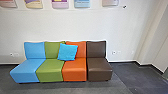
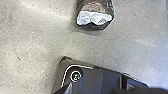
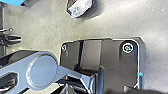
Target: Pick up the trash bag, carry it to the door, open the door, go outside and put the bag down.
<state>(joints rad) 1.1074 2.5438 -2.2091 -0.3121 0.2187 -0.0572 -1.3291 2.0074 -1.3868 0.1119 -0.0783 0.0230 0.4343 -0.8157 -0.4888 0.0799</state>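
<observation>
A dark bundle (image 2: pixel 95 17) with a whitish, crumpled-looking end shows in the left wrist view, apart from the robot's dark base plate; it looks like the trash bag. The same kind of dark and whitish thing, likely that bag (image 3: pixel 80 7), is in the right wrist view, also apart from the plate. Whether a gripper touches or holds it I cannot tell. The state of both grippers is unclear.
A row of joined seats in blue (image 1: pixel 26 68), green, orange and brown stands against the white wall (image 1: pixel 75 27), with a blue cushion (image 1: pixel 67 52) on it. Dark floor (image 1: pixel 100 87) lies before it; a wall corner juts at the right. Posters (image 1: pixel 82 3) hang above.
</observation>
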